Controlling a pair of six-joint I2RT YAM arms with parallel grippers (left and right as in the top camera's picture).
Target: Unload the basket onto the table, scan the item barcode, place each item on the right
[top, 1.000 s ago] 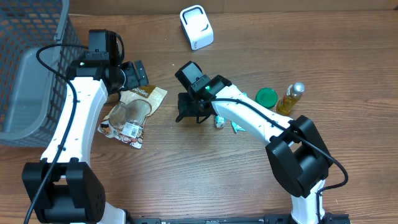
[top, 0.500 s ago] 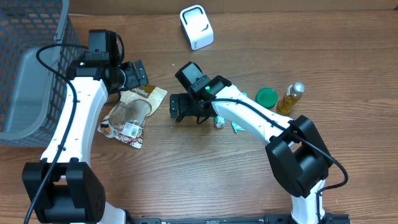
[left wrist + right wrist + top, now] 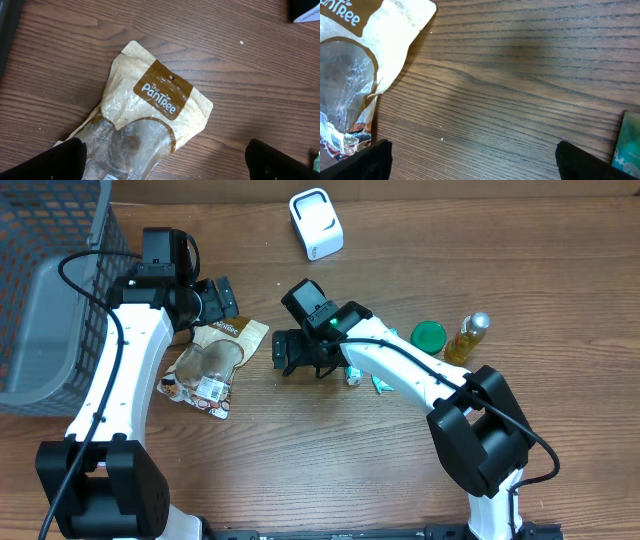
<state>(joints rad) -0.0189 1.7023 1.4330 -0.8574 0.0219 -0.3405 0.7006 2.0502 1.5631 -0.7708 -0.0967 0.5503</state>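
Grasping pouch point(image 3: 215, 362) appears next. Pouch flat on tabletop point(image 3: 330, 450), barcode label point(image 3: 210, 388) at its near end, face up. Right tool point(image 3: 282, 352): jaws spread wide, empty, just right of pouch. Left tool point(image 3: 213, 302): jaws spread wide, empty, above pouch far edge. Pinch that edge; keep label uncovered. Scanner point(image 3: 316, 224) well beyond pouch, slightly right.
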